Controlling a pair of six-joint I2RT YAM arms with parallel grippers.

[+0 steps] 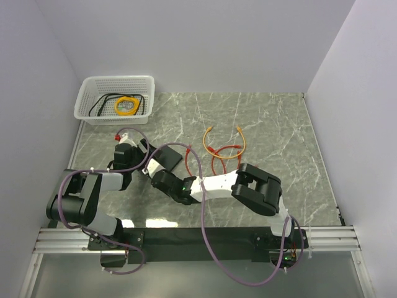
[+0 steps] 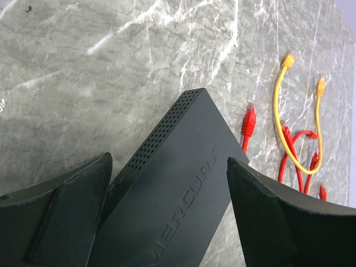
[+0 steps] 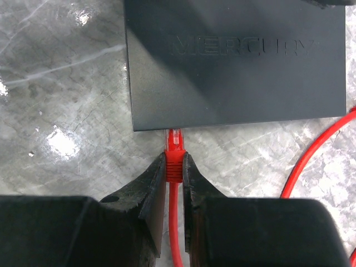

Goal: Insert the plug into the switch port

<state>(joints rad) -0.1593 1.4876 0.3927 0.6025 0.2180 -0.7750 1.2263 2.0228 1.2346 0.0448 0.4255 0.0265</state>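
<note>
The right tool (image 3: 174, 167) pinches the plug (image 3: 175, 142) at lower centre, its tip touching the lower edge of the black switch (image 3: 239, 72). The left tool (image 2: 169, 161) straddles the switch widely; whether it clamps, I cannot tell.

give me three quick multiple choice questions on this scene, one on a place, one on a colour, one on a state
1. Where is the yellow coil?
A on the switch
B in the basket
C not in view

2. What colour is the plug in the right gripper?
A yellow
B black
C red

3. The right gripper is:
A shut on the plug
B wide open
C holding nothing

Key:
1 B: the coil lies inside the white mesh walls.
2 C: its boot and cord are red.
3 A: both fingers pinch the boot at the switch edge.
</note>
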